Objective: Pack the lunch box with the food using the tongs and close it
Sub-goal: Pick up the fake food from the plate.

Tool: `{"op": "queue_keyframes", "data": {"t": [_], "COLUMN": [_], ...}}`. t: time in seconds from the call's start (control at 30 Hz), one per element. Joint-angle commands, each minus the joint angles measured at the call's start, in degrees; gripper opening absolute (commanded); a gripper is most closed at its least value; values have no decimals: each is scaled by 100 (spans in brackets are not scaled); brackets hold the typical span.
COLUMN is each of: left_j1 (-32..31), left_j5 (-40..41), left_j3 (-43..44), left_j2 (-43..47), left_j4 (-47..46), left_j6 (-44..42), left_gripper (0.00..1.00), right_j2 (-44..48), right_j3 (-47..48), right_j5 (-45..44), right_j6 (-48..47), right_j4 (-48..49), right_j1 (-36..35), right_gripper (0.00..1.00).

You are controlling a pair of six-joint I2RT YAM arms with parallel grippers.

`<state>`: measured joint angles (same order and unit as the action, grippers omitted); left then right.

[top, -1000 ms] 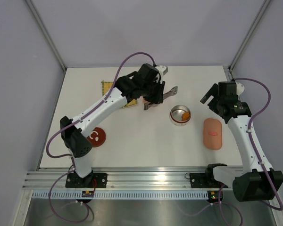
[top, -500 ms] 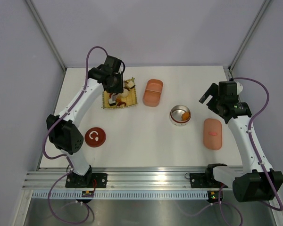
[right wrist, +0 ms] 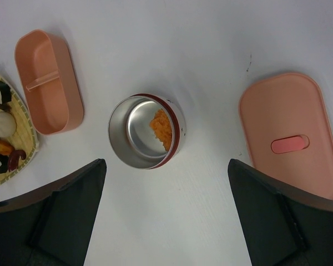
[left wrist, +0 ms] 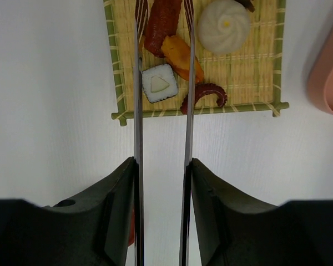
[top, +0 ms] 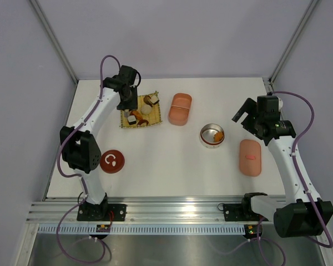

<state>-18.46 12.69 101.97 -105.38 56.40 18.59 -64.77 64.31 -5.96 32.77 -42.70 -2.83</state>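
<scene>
Tongs (left wrist: 137, 122), gripped by left claw (left wrist: 162, 164), straddled the reddish-brown sausage: needed lower tips, slow squeeze; right claw (right wrist: 169, 216) gaped empty.

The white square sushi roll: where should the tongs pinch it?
Pinch the white square sushi roll across its two flat sides that face the slim silvery tongs' arms, coming down from above; it lies flat on the yellow woven mat.

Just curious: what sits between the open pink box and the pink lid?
A round metal tin holding an orange lump, in the top view, between pink oval box and pink oval lid.
</scene>
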Motion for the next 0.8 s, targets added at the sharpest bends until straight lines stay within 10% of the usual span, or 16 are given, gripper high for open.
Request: {"op": "queue_keyframes", "data": {"t": [0.0, 0.77], "left_j1": [35, 141], "left_j5": [-12, 111], "left_j3": [358, 323], "left_j2": [-272, -888], "left_j4": [-24, -156], "left_j6": [-277, -382], "left_gripper": [45, 43], "right_j2": [-26, -114], "right_j3": [20, -33], "right_j5": [261, 411], "right_j6": [-96, -69], "right_j4": [165, 244], "right_j1": [37, 28], "right_gripper": [100, 100]}}
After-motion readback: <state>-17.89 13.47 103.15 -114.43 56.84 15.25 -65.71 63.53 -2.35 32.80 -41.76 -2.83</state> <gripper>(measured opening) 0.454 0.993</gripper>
